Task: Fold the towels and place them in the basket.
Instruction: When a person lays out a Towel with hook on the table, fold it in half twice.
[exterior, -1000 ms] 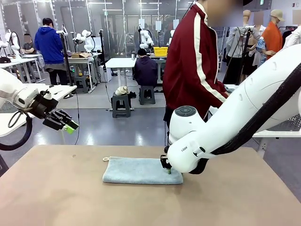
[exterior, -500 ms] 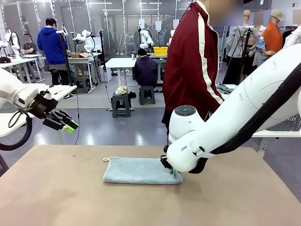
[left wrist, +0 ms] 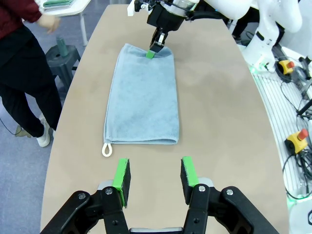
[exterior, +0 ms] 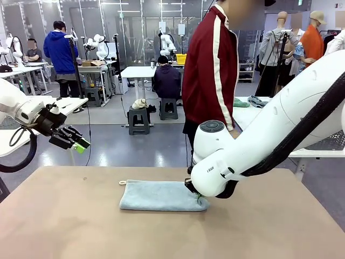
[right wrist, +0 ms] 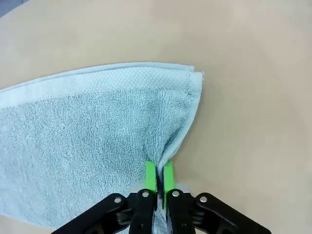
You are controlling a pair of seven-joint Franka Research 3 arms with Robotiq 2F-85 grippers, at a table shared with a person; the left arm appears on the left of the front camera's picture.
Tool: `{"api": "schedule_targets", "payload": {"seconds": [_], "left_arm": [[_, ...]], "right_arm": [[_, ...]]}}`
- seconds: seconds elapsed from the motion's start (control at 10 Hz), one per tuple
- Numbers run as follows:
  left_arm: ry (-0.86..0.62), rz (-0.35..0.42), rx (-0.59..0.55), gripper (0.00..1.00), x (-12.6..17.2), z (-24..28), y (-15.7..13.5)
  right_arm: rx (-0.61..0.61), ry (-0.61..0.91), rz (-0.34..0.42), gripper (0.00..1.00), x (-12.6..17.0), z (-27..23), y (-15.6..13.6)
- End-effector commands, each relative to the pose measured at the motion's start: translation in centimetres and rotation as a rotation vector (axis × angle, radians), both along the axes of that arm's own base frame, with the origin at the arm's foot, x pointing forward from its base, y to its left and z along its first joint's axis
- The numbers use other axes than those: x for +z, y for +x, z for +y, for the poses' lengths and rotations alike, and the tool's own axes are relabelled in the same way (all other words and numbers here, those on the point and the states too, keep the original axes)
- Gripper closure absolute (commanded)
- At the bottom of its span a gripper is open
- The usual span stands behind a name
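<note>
A grey-blue towel (exterior: 160, 196) lies folded flat on the brown table (exterior: 81, 226), its white loop tab (left wrist: 107, 149) at its left end. My right gripper (exterior: 195, 193) is down on the towel's right end. In the right wrist view the right gripper (right wrist: 159, 171) is shut on a puckered fold of the towel (right wrist: 87, 122) near its corner. My left gripper (exterior: 76, 142) hangs open above the table's left side, empty. The left wrist view shows the left gripper (left wrist: 154, 173) just short of the towel (left wrist: 142, 95), with the right gripper (left wrist: 155, 48) at the far end. The basket is out of view.
A person in a dark red jacket (exterior: 210, 75) stands at the far edge of the table, side on. Behind them a white side table (exterior: 269, 110) carries sea-green cloth (exterior: 241, 102). Folded green towels (left wrist: 58, 4) lie on it in the left wrist view.
My right gripper has shut on the towel's right end, bunching the cloth. The person has shifted to the left. The left arm has not moved.
</note>
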State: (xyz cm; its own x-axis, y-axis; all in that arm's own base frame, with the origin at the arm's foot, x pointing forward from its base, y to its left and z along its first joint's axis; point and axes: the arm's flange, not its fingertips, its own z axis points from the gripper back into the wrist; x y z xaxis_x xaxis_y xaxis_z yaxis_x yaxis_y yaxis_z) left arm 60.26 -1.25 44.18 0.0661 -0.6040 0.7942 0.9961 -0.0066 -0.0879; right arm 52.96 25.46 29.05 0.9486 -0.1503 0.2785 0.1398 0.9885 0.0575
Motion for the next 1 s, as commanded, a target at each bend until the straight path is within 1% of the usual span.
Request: {"api": "schedule_targets", "payload": {"seconds": [0.0,0.1,0.3,0.5,0.7,0.9], "left_arm": [[-0.001,-0.004,-0.012,0.46,0.1,0.0,0.3],[-0.001,-0.004,-0.012,0.46,0.1,0.0,0.3],[-0.001,-0.004,-0.012,0.46,0.1,0.0,0.3],[-0.001,-0.004,-0.012,0.46,0.1,0.0,0.3],[-0.001,-0.004,-0.012,0.46,0.1,0.0,0.3],[-0.001,-0.004,-0.012,0.46,0.1,0.0,0.3]], "right_arm": [[-0.039,-0.008,0.016,1.00,-0.4,-1.0,0.3],[-0.038,0.005,-0.004,1.00,-0.2,-1.8,0.6],[-0.015,-0.001,-0.014,1.00,0.8,-3.6,1.0],[-0.006,0.008,-0.020,1.00,2.2,-4.2,0.9],[0.004,-0.004,-0.043,1.00,5.0,-3.3,0.3],[0.020,-0.018,-0.052,1.00,8.7,-1.4,-0.6]]}}
